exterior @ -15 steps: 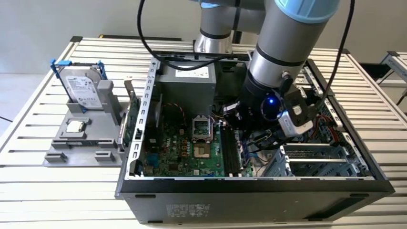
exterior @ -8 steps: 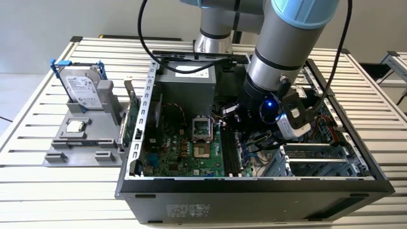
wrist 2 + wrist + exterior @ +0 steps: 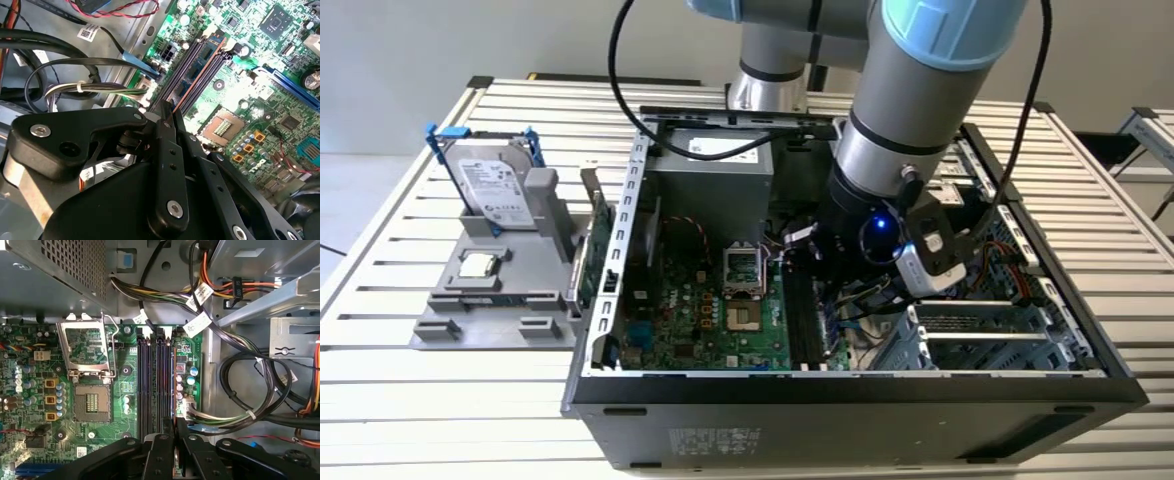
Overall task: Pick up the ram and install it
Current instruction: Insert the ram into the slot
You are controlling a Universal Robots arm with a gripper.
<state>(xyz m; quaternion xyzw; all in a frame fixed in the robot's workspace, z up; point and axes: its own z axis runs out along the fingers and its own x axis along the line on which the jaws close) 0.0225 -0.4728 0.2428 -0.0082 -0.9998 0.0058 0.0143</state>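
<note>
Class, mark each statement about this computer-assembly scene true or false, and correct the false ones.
1. The hard drive stands upright in the grey holder outside the case. True.
2. The processor socket holds a chip. False: it is empty with its lid raised; the processor chip lies on the holder.
3. The gripper is at the memory slots. True.
4. The case is closed. False: its side is open, with the arm reaching in.
</note>
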